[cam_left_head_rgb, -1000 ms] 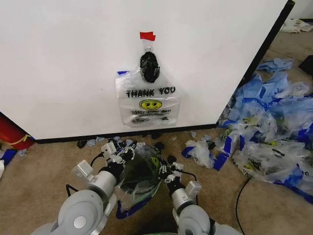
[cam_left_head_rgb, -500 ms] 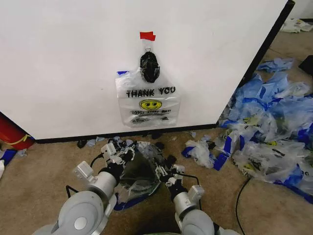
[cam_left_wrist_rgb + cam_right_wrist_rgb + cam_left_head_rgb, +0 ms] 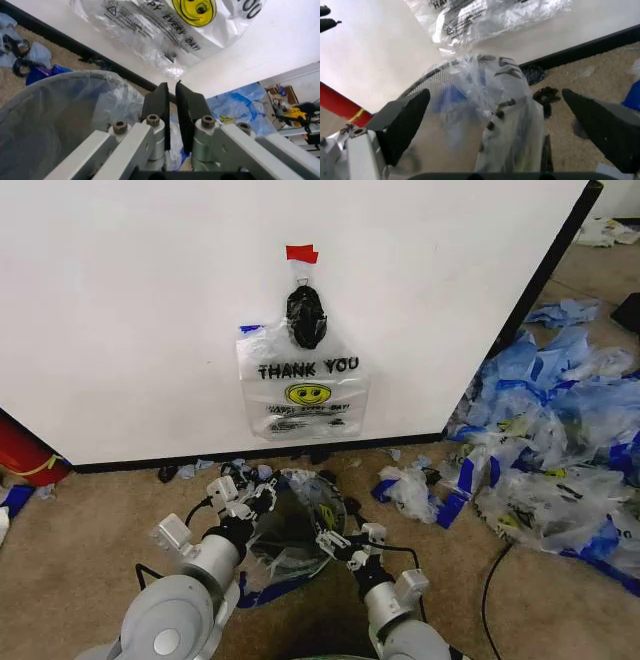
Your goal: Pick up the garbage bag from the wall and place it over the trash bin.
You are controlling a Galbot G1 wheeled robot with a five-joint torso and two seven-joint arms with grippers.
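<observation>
A clear garbage bag point(image 3: 300, 515) with a yellow smiley and blue handles is draped over the black trash bin point(image 3: 280, 535) on the carpet, just in front of the wall point(image 3: 150, 300). My left gripper point(image 3: 243, 498) is at the bin's left rim, its fingers point(image 3: 157, 103) nearly shut with nothing between them. On the bin's right side my right gripper point(image 3: 350, 538) is open. The wide-spread fingers point(image 3: 402, 123) stand off from the bag point(image 3: 495, 97) and the mesh bin point(image 3: 427, 80). Another "THANK YOU" bag point(image 3: 302, 387) hangs on the wall.
A glossy black bundle point(image 3: 305, 317) hangs under red tape point(image 3: 301, 253) above the hanging bag. A heap of blue-and-clear bags point(image 3: 545, 450) covers the floor at the right. Something red point(image 3: 25, 455) lies at the wall's left foot, with small scraps along the black base strip point(image 3: 150, 465).
My right gripper has let go of the bag and drawn back toward me. The bag has settled lower around the bin. The left gripper has stayed put.
</observation>
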